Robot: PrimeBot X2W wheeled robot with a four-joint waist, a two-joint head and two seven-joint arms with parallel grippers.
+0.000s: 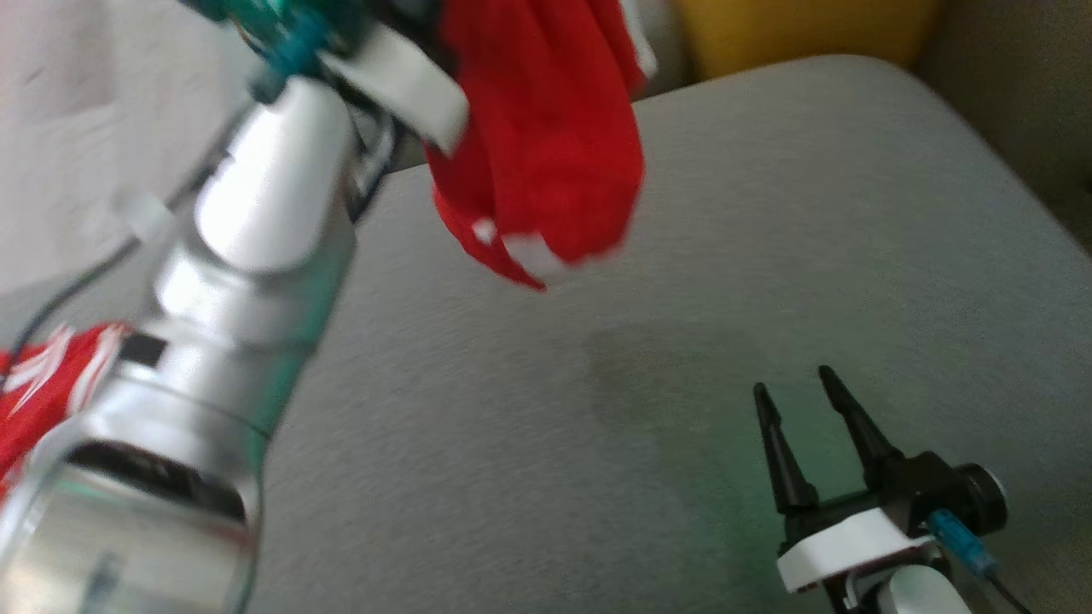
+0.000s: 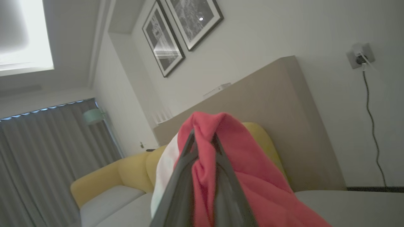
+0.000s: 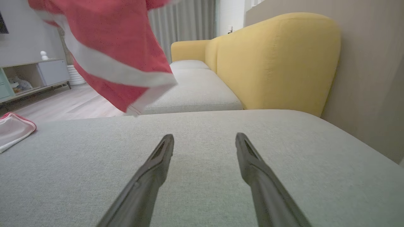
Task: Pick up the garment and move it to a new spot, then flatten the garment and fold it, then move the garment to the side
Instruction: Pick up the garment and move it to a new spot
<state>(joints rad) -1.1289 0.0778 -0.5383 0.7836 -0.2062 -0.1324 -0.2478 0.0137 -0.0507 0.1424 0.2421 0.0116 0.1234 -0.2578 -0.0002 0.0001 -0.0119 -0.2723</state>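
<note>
Left claw point(image 2: 203, 136) pinching red garment point(image 1: 546, 136) above grey cushion point(image 1: 810, 213), right claw point(image 1: 792, 380) spread, empty

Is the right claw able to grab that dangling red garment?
Probably yes. The right claw is open and nothing stands between it and the red garment, which hangs from the left claw above the cushion.

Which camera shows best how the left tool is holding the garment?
The left wrist view: the left tool is shut on a bunch of the red garment, with cloth pinched between its fingers. The head view shows the garment hanging, blurred, the grip unclear. The right wrist view shows its striped lower part above the cushion.
</note>
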